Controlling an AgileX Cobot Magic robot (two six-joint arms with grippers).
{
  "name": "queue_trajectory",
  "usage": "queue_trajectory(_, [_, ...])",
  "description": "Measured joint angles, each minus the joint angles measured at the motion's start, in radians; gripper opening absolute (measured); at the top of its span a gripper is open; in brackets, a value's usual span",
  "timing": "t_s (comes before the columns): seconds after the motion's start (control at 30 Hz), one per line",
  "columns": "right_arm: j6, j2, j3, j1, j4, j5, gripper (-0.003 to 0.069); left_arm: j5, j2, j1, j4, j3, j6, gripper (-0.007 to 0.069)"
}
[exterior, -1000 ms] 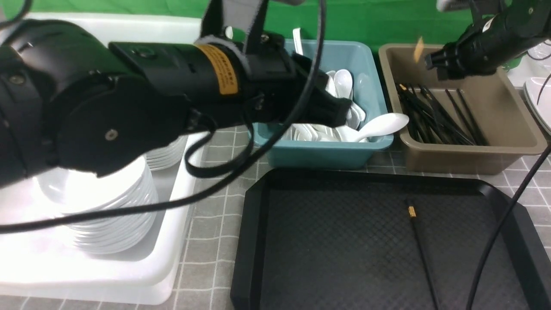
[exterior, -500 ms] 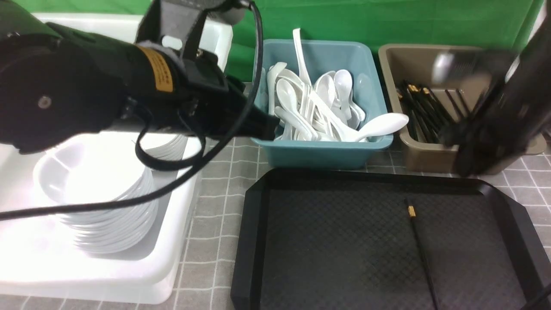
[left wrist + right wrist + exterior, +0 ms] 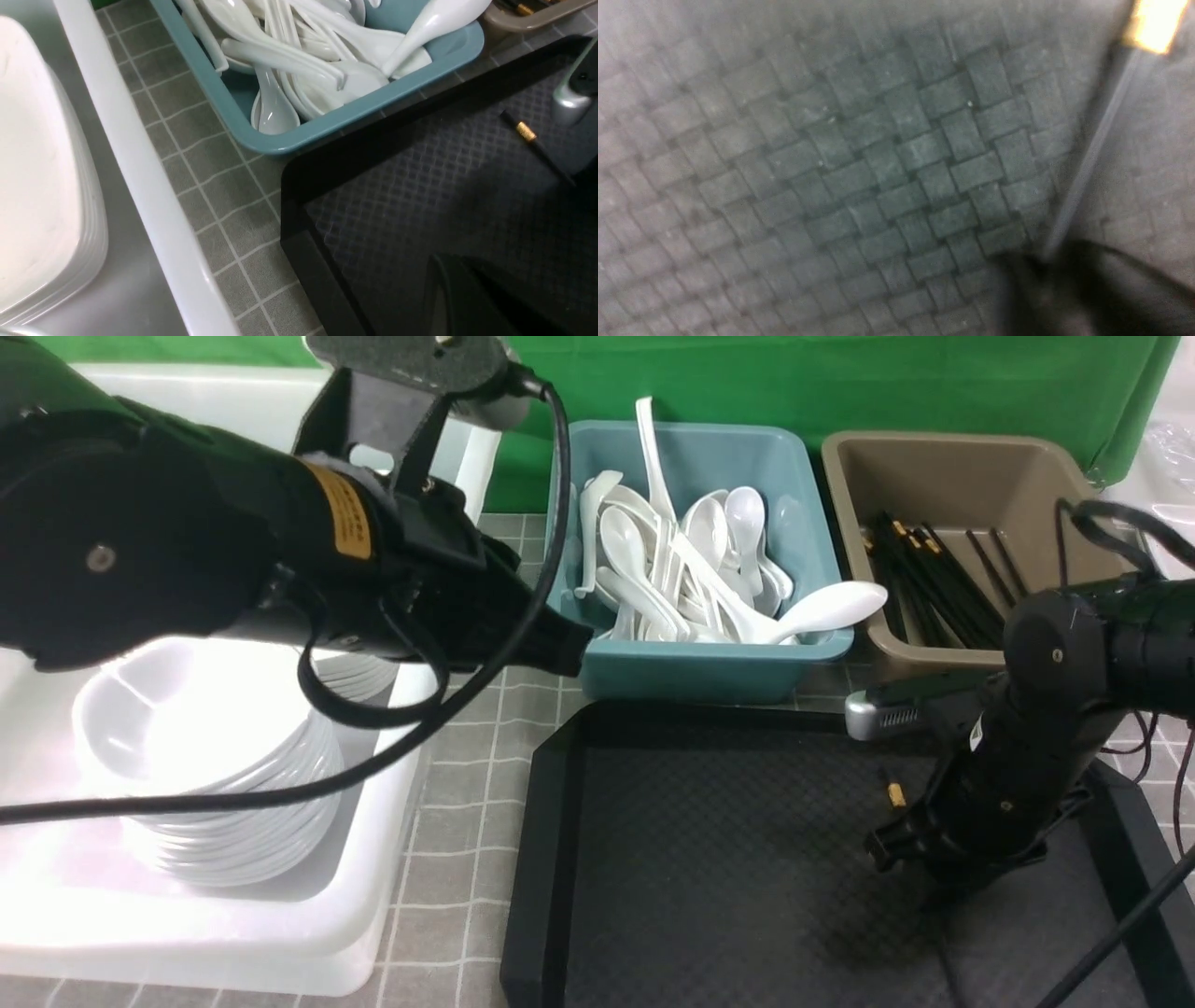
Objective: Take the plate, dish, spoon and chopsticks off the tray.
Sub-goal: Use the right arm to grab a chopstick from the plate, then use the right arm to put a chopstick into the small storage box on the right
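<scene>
The black tray (image 3: 709,859) holds one black chopstick with a gold band (image 3: 894,793); it also shows in the left wrist view (image 3: 525,132). My right gripper (image 3: 920,849) is low over the tray on that chopstick, which runs up to its dark fingers in the right wrist view (image 3: 1087,163); its jaws are blurred. My left gripper (image 3: 560,653) hangs between the white bin and the teal tub, and only a dark finger (image 3: 448,298) shows. White spoons (image 3: 831,607) lie in the teal tub (image 3: 709,672). No plate or dish is on the tray.
A brown tub (image 3: 1083,513) at the back right holds several black chopsticks. A white bin (image 3: 373,915) on the left holds stacked white dishes (image 3: 215,803) and square plates (image 3: 37,163). Grey tiled table lies between bin and tray. A cable hangs from the left arm.
My right arm has dropped from above the brown tub down onto the tray at the chopstick. My left arm has pulled back left from over the teal tub.
</scene>
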Motion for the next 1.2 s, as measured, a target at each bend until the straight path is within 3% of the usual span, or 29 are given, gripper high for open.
queue_trajectory(0.1, [-0.027, -0.022, -0.020, 0.004, 0.003, 0.040, 0.0074, 0.000, 0.000, 0.000, -0.001, 0.000, 0.002, 0.0001])
queue_trajectory(0.33, [-0.043, -0.219, -0.205, -0.039, -0.008, 0.060, 0.0069, -0.076, 0.000, 0.000, -0.003, 0.000, 0.009, 0.0001])
queue_trajectory(0.47, [-0.050, -0.268, -0.324, -0.102, -0.028, -0.115, 0.0069, -0.282, 0.003, 0.000, -0.002, 0.000, 0.019, 0.0001])
queue_trajectory(0.63, [-0.061, -0.197, -0.408, -0.189, -0.037, -0.449, 0.0069, -0.643, 0.046, 0.000, 0.000, 0.000, 0.024, 0.0001])
queue_trajectory(0.73, [-0.061, -0.099, -0.412, -0.217, -0.037, -0.611, 0.0078, -0.729, 0.087, 0.000, 0.007, 0.000, 0.027, 0.0001])
queue_trajectory(0.83, [-0.060, 0.002, -0.412, -0.234, -0.037, -0.694, 0.0144, -0.705, 0.125, 0.000, 0.012, 0.000, 0.028, 0.0001])
queue_trajectory(1.03, [-0.046, 0.065, -0.412, -0.236, -0.037, -0.641, 0.0444, -0.585, 0.136, 0.000, 0.012, 0.000, 0.028, 0.0001])
queue_trajectory(1.13, [-0.043, 0.002, -0.412, -0.236, -0.037, -0.538, 0.0468, -0.531, 0.115, 0.000, 0.012, 0.000, 0.028, 0.0001])
queue_trajectory(1.2, [-0.043, -0.094, -0.412, -0.236, -0.037, -0.416, 0.0391, -0.466, 0.080, 0.000, 0.012, 0.000, 0.028, 0.0001])
